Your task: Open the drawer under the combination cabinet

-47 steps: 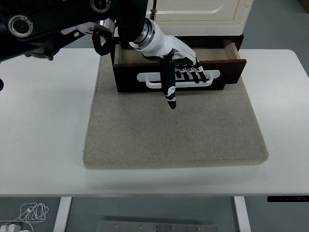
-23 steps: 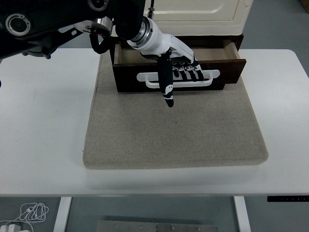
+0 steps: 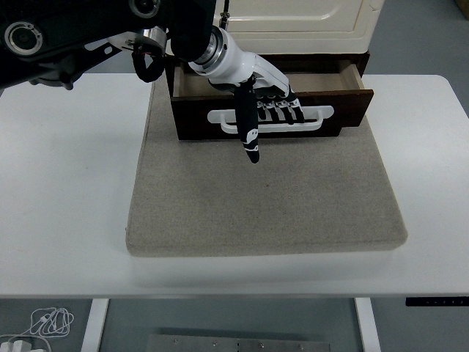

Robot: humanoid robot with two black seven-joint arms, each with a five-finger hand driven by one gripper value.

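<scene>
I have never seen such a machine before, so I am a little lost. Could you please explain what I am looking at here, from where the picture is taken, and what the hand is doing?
The camera sits high on a humanoid robot and looks down over a white table. The black arm from the left ends in the left hand, which has five fingers. On the table lies a grey mat. At its far end stands a cream cabinet with a dark wooden drawer under it, partly pulled out. The hand's four fingers curl over the drawer's white handle, and the thumb points toward the camera. The right arm is not in the picture.
</scene>
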